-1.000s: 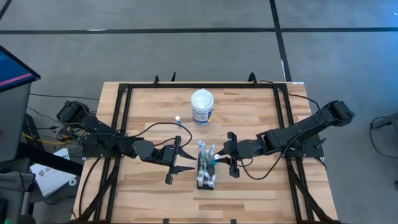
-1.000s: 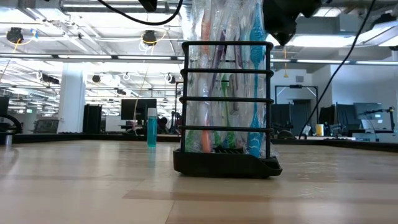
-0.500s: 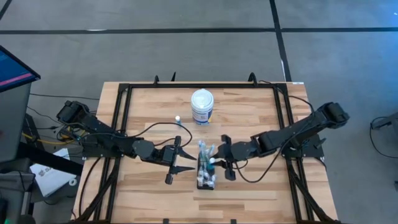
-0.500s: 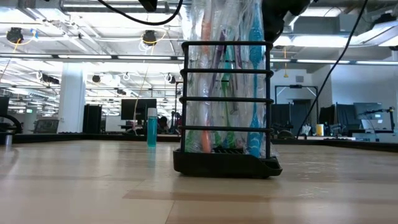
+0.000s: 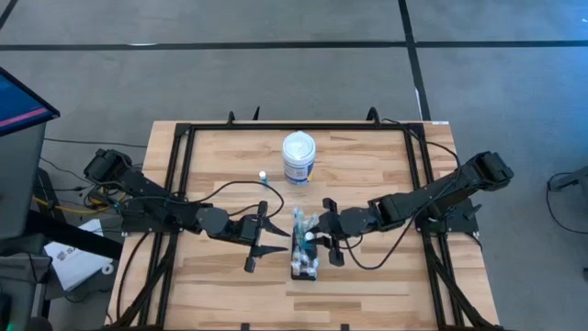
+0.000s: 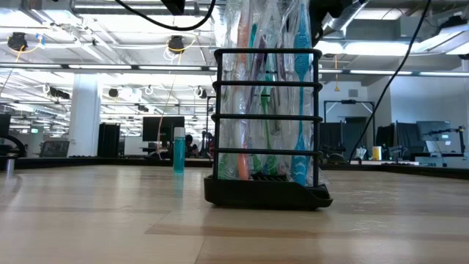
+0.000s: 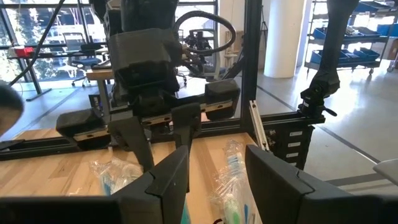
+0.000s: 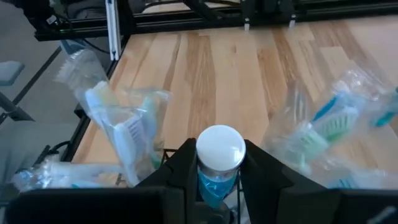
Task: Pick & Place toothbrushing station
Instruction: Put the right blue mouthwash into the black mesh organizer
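The toothbrushing station [image 5: 304, 253] is standing upright in the middle of the wooden table [image 5: 367, 175], toward the front edge. It is a black rack with slots, and wrapped toothbrushes [image 6: 253, 95] are poking up out of it.

The right gripper [image 5: 326, 241] is reaching in just beside the rack, on its right side. Its fingers are squeezing a small bottle [image 8: 219, 163] with a white cap and blue inside. It is holding the bottle cap-up right over the rack, so it looks like the bottle is going into one of the slots.

The left gripper [image 5: 260, 241] is waiting just beside the rack on the other side. Its fingers are spread apart and are holding nothing. It may be staying close to help steady the rack.

A white round tub [image 5: 299, 157] with a blue label is standing farther back. The writing on it is too small to read.
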